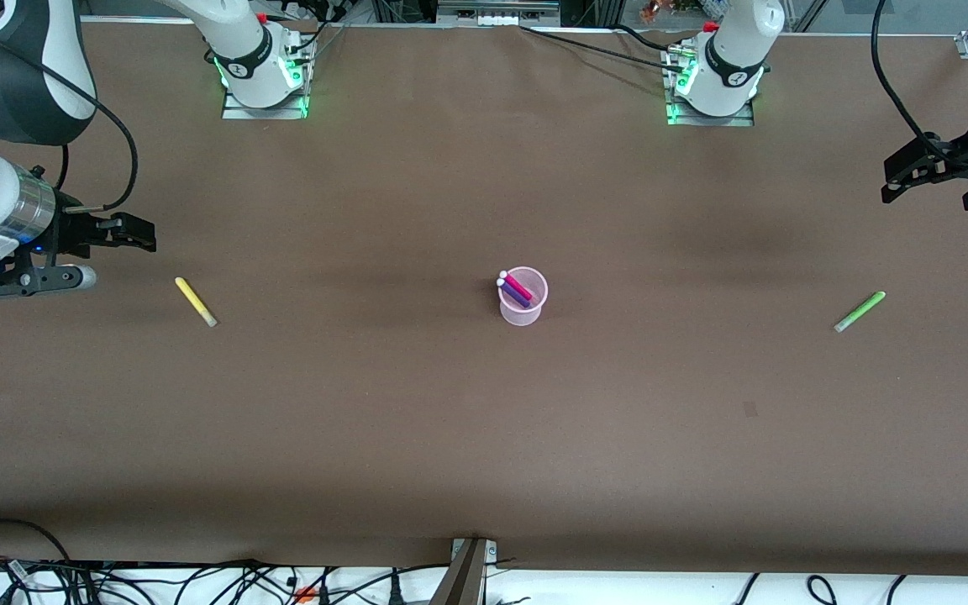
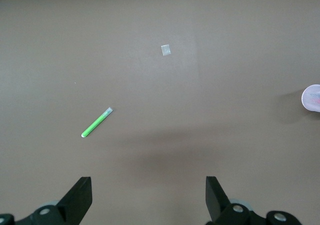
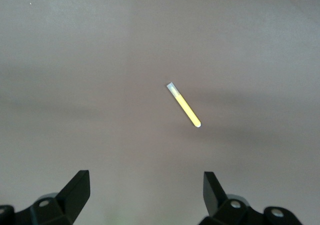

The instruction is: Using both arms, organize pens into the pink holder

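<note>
The pink holder (image 1: 523, 296) stands upright mid-table (image 1: 484, 437), well apart from both end effectors. A magenta pen (image 1: 518, 286) and a purple pen (image 1: 514, 292) lean inside it, pale caps up and side by side.

The right end effector (image 1: 127, 233) hangs over the right arm's end of the table, released and holding nothing, fingers (image 3: 75, 190) spread wide. The yellow pen (image 1: 196, 302) lies flat on the table near it, between it and the holder; in the right wrist view this pen (image 3: 183, 105) sits ahead of the open fingers, untouched.

The left end effector (image 1: 900, 178) hangs over the left arm's end, also released and empty-handed, fingers (image 2: 77, 200) wide apart. The green pen (image 1: 860, 311) lies flat near it, roughly level with the holder in the front view. A small pale scrap (image 2: 166, 50) lies on the table apart from that pen (image 2: 96, 122).
</note>
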Action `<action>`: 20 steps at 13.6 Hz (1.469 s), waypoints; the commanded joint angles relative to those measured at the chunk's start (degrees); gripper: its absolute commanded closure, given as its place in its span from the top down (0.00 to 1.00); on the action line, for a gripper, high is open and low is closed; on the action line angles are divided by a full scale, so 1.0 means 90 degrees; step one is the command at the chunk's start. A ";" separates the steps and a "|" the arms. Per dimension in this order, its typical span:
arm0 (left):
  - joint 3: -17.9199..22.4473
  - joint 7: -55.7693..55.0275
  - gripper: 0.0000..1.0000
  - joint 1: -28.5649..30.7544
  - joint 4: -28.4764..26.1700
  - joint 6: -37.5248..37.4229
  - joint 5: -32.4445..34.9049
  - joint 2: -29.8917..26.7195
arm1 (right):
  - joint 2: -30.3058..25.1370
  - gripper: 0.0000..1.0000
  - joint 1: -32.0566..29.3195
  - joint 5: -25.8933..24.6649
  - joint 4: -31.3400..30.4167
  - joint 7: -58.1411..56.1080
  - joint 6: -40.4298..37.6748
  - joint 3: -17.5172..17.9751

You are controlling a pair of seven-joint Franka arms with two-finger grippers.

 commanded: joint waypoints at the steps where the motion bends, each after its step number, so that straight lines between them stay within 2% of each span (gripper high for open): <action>1: 0.0049 -0.0075 1.00 -0.0084 0.0087 -0.0128 -0.0073 0.0028 | -0.0205 1.00 0.0011 0.0089 -0.0130 0.0022 -0.0023 -0.0050; 5: 0.0058 -0.0085 1.00 -0.0084 0.0088 -0.0255 -0.0073 0.0018 | -0.0205 1.00 -0.0183 0.0089 -0.0130 0.0031 -0.0013 0.0027; 6: 0.0058 -0.0085 1.00 -0.0065 0.0087 -0.0275 -0.0073 0.0028 | -0.0205 1.00 -0.0610 0.0099 -0.0130 0.0031 -0.0013 0.0414; 7: 0.0058 -0.0085 1.00 -0.0065 0.0087 -0.0294 -0.0073 0.0018 | -0.0253 1.00 -0.1175 0.0099 -0.0130 0.0031 -0.0013 0.1018; 8: 0.0058 -0.0085 1.00 -0.0065 0.0097 -0.0343 -0.0073 0.0018 | -0.0264 1.00 -0.1577 0.0099 -0.0130 0.0060 -0.0013 0.1430; 9: 0.0058 -0.0085 1.00 -0.0065 0.0088 -0.0421 -0.0073 0.0018 | -0.0273 1.00 -0.1803 0.0099 -0.0130 0.0070 -0.0013 0.1676; 11: 0.0078 -0.0085 1.00 -0.0055 0.0097 -0.0480 -0.0083 -0.0002 | -0.0273 1.00 -0.2019 0.0051 -0.0062 0.0070 -0.0022 0.1901; 15: 0.0059 -0.0835 1.00 -0.0064 0.0097 -0.0577 -0.0238 -0.0002 | -0.0244 1.00 -0.2079 0.0089 0.0416 0.0070 -0.0216 0.1991; 18: 0.0058 -0.0798 1.00 -0.0055 0.0097 -0.0607 -0.0249 -0.0002 | -0.0205 0.99 -0.2069 0.0119 0.0826 0.0927 -0.0851 0.1991; 20: 0.0058 -0.0798 1.00 -0.0065 0.0097 -0.0607 -0.0249 0.0008 | -0.0215 0.99 -0.2069 0.0119 0.0866 0.0939 -0.0872 0.1991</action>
